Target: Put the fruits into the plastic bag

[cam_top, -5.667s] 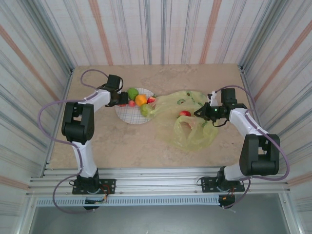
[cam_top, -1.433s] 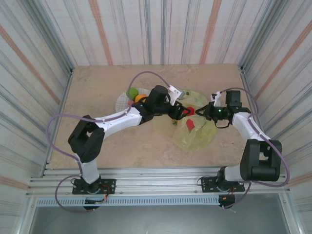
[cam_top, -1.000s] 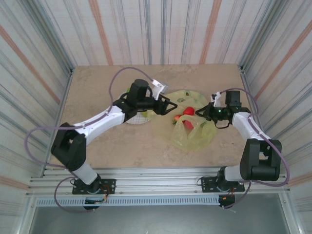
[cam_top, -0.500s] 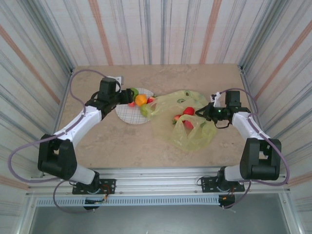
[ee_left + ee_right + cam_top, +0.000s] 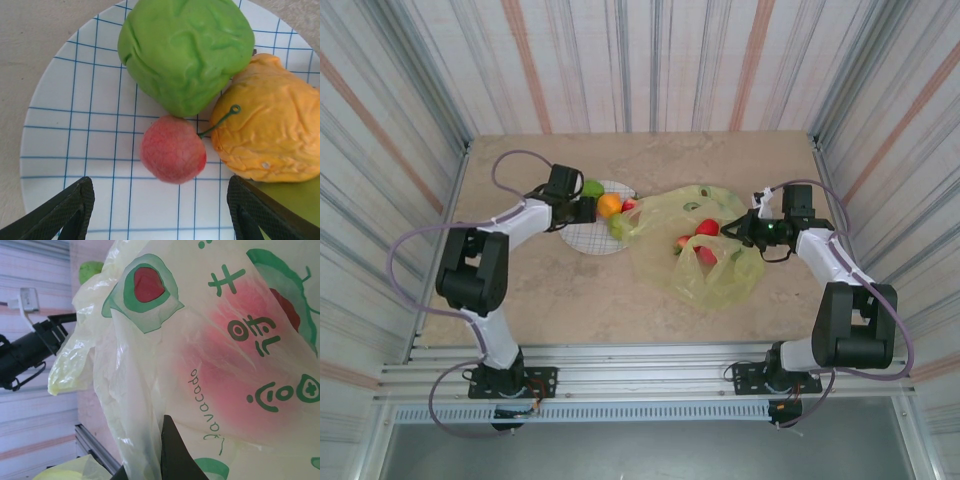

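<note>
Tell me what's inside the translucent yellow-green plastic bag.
Inside the translucent yellow-green plastic bag, red toy fruits show through the film. Anything beneath crumpled folds is covered, so the count is unclear.

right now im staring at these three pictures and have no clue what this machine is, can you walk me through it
These are two robot arms bolted to the near edge of a table. The wide picture comes from a camera above and behind them. The two close-ups come from cameras on their wrists.

On the table lie a checked plate and a thin yellow-green bag.

The left hand is open and empty over the plate. A green fruit, an orange and a small pink fruit lie just ahead of it.

The right hand seems to pinch the bag's edge, holding it up. Red fruits already lie inside.
</note>
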You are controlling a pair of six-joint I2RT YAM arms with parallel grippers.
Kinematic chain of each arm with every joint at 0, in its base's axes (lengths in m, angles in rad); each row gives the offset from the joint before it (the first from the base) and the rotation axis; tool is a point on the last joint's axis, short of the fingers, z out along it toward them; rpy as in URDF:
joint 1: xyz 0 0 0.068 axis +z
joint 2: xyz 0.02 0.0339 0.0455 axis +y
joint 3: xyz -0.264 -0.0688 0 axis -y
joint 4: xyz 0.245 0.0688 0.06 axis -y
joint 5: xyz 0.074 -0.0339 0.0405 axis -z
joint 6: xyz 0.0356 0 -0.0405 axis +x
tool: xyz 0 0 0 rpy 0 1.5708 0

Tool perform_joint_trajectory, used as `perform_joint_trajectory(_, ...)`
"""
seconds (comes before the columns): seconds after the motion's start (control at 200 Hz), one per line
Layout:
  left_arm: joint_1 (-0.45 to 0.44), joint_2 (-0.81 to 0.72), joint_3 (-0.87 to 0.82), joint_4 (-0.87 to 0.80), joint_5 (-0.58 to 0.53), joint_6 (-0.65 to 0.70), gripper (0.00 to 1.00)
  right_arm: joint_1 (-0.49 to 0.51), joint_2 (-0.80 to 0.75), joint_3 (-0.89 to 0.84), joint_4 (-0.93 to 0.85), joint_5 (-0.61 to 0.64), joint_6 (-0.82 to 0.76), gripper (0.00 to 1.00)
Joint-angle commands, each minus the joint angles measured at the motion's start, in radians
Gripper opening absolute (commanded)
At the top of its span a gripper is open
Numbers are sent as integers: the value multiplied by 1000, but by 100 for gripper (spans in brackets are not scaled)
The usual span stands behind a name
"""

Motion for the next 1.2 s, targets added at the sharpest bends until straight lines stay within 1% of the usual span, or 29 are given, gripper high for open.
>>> perform_joint_trajectory(0.0,5,41,56,-21,0,21,73,-5,8,14,-22,16,-40,0)
perform_joint_trajectory(0.185,4,97,96,-25,5,22,71,-5,9,12,-23,19,-43,0)
perform_joint_trajectory(0.661,7,155,128,-29,20,14,61,-5,8,8,-24,23,-45,0)
perform_joint_trajectory(0.852,10,156,120,-26,26,11,57,-5,8,8,-24,23,-45,0)
perform_joint_trajectory(1.017,13,147,102,-11,29,11,51,-5,8,8,-24,23,-45,0)
perform_joint_trajectory(1.197,18,102,62,3,28,2,48,-5,7,8,-26,25,-45,0)
